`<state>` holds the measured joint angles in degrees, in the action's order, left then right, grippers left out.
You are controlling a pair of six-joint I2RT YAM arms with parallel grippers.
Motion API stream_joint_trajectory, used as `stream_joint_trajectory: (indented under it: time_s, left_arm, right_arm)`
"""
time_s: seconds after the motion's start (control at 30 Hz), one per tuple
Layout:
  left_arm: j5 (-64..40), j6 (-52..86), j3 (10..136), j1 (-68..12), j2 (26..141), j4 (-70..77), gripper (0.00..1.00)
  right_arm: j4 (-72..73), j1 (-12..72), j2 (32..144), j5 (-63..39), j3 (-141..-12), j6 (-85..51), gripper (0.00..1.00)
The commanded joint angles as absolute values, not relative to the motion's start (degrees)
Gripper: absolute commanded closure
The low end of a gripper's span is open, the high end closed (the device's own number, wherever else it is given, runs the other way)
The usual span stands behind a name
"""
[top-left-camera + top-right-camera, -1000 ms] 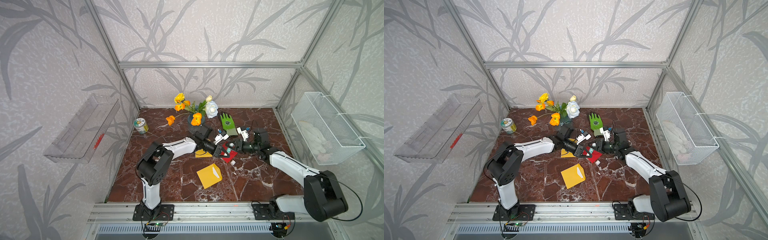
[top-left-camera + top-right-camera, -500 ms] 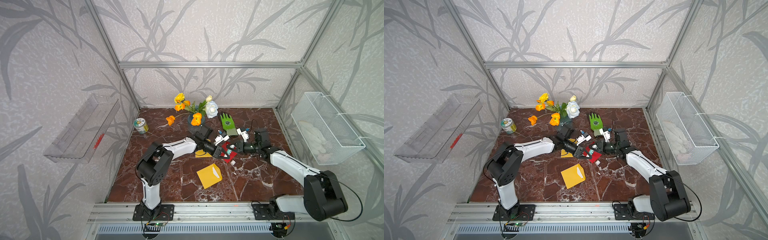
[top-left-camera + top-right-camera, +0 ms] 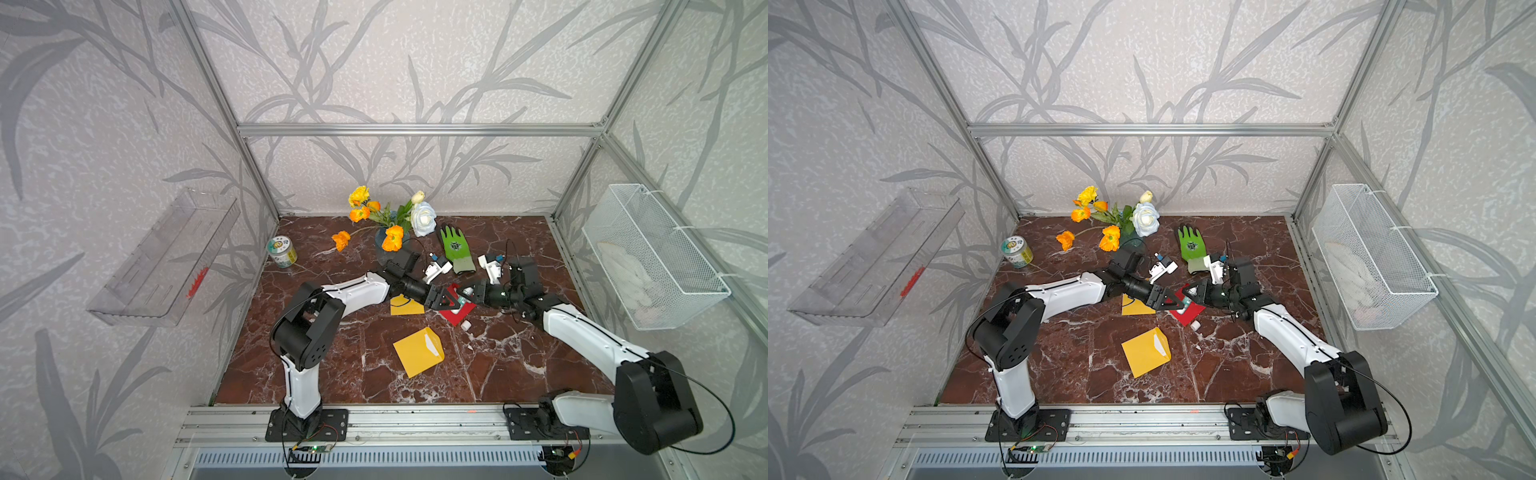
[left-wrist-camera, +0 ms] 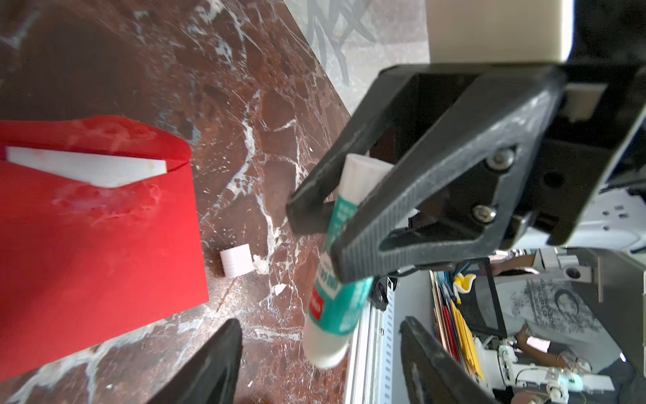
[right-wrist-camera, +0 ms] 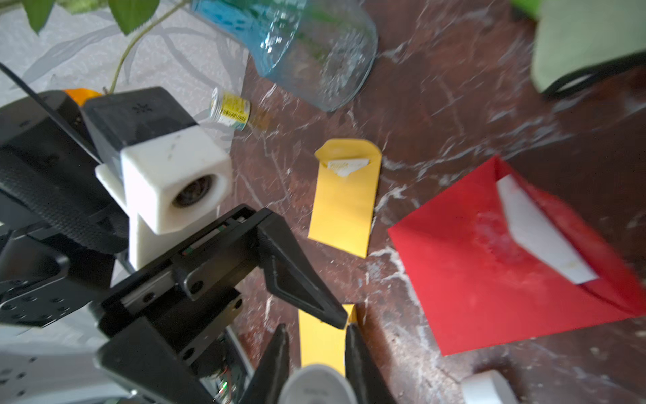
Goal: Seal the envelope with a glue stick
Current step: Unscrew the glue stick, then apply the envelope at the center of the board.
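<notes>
Top views, step: I judge this a hand-over in mid-air. The glue stick (image 3: 460,300) hangs between the left gripper (image 3: 441,300) and the right gripper (image 3: 468,293), above the red envelope (image 3: 457,316).
Top views, cap (image 3: 466,325): lies loose on the marble top (image 3: 332,365), just beside the red envelope's edge.
Top views, other paper: a yellow envelope (image 3: 417,351) lies apart from the red envelope, and another yellow envelope (image 3: 405,306) lies just beside it. Neither looks involved.
Top views, writing: the can (image 3: 281,251) and the green glove (image 3: 456,247) carry print, none of it legible.
Left wrist, right gripper (image 4: 320,241): clamped across the teal band of the glue stick (image 4: 335,304).
Left wrist, left gripper (image 4: 320,327): jaws spread wide on either side of the stick's white end, apparently touching nothing.
Left wrist, red envelope (image 4: 87,245): flap open, white liner showing, shiny smears on flap and body.
Left wrist, label: white lettering on teal and a small red patch, too blurred to read.
Left wrist, next move: my guess is that the left arm backs clear. Then the flap wants folding onto the smeared patch and pressing flat. If more glue is needed, the open end must come down to the flap; I cannot tell which end that is.
Right wrist, right gripper (image 5: 316,335): pinched on the stick's round white end.
Right wrist, writing: the can (image 5: 230,110) shows dark print on yellow, unreadable.
</notes>
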<state>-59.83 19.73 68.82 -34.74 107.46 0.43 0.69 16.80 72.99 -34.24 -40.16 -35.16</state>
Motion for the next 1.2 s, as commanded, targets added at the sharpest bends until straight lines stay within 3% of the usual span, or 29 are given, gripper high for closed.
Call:
stream_joint_trajectory:
  time_s: [0.0,0.07,0.13,0.33,0.5,0.87,1.17]
  left_arm:
    - [-55.96,26.61,67.01,-33.39,106.79,6.90,0.28]
    - [-53.21,28.38,66.25,-32.98,107.36,7.72,0.32]
    - [-50.89,28.90,66.16,-32.94,108.48,6.98,0.45]
    - [-47.14,29.87,66.51,-33.04,111.24,6.85,1.00]
    - [-42.75,28.66,67.17,-33.10,112.58,4.93,1.00]
    - [-31.40,22.38,69.36,-37.35,115.73,0.39,1.00]
    - [-29.98,21.23,71.44,-38.52,118.29,-1.32,1.00]
  right_arm:
    - [5.54,20.13,70.97,-15.54,-38.17,-34.78,1.00]
    - [6.09,23.59,71.25,-4.54,-38.29,-33.71,1.00]
    - [6.10,26.88,72.79,4.83,-38.89,-34.52,1.00]
    - [1.28,31.14,81.65,16.26,-43.95,-36.15,1.00]
    - [6.01,32.00,84.73,21.06,-43.03,-38.74,1.00]
    - [8.61,31.99,90.69,21.45,-45.50,-39.41,1.00]
    - [9.69,32.04,93.79,20.97,-46.24,-39.99,1.00]
